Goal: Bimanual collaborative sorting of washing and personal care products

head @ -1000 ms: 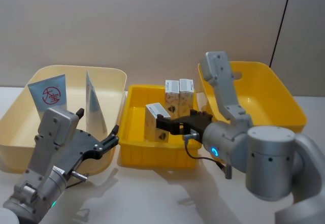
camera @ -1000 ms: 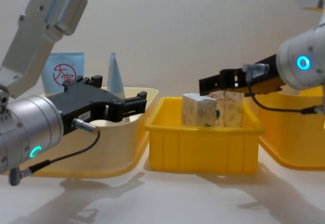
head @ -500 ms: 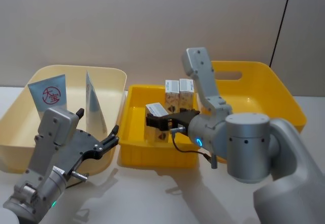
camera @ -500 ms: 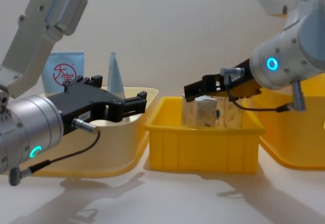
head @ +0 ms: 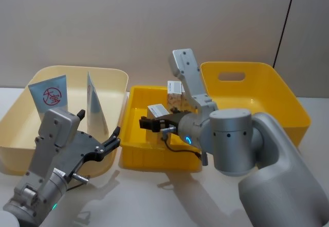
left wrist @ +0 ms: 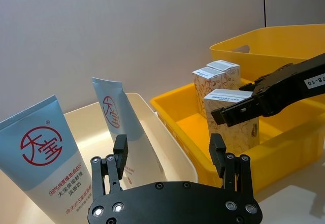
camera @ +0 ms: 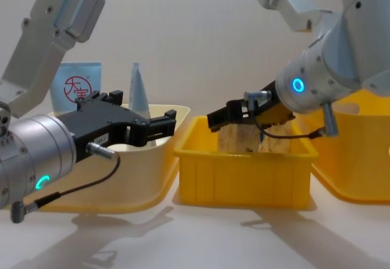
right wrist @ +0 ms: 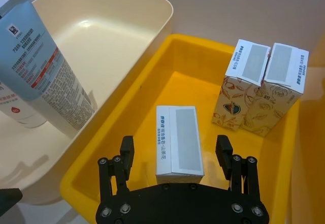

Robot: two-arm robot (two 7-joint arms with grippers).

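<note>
Swinging leftward since a second ago, right gripper (right wrist: 175,144) is hovering released, straddling front carton (head: 159,111) | carton is standing in middle yellow tub (head: 134,150), apart from rear cartons (right wrist: 264,87) | advice: centring and lowering squarely before clenching | left gripper (head: 99,124) is idling released beside cream tub (head: 110,72)

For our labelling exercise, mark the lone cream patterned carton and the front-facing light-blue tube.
Lone cream patterned carton (right wrist: 185,137): right wrist view, its grey top panel.
Front-facing light-blue tube (head: 53,96): head view, its red circle logo.
</note>
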